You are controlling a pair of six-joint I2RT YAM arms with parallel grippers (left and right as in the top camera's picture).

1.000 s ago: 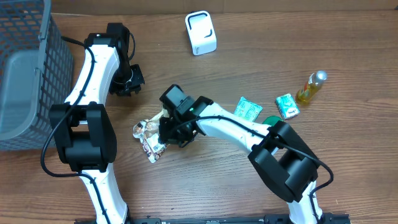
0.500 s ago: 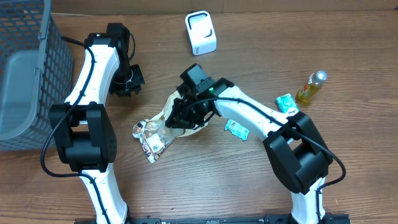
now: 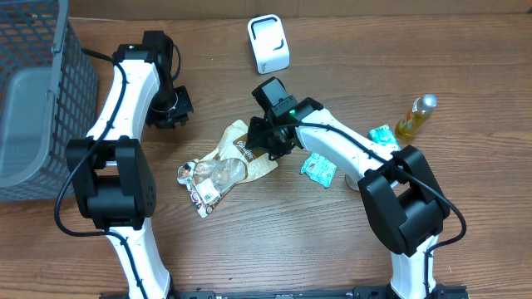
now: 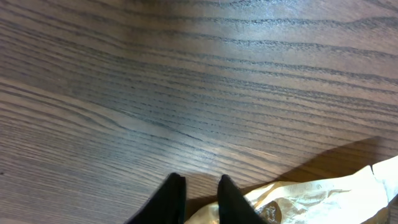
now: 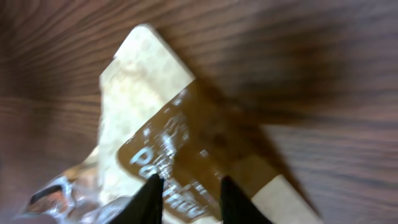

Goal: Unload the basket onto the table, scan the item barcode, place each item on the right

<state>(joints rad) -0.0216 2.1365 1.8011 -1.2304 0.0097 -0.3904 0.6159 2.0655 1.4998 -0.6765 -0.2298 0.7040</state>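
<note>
Overhead: snack bag (image 3: pixel 226 162) lies flat mid-frame on the wood-grain table (image 3: pixel 332 249), probably laid out to expose its barcode for the scanner (image 3: pixel 268 44) at top centre. Right gripper (image 3: pixel 266 146) is over its upper-right corner. Left gripper (image 3: pixel 170 108) hangs clear, to the left.
Left wrist: fingers narrowly parted, empty, bag edge at lower right.
Right wrist: fingers apart, straddling the bag, apparently not pinching it.
No room visible.

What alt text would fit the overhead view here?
A tan snack bag lies crumpled mid-table, with the right gripper over its upper edge. The left gripper rests apart from it; a white scanner stands at the far edge.
</note>
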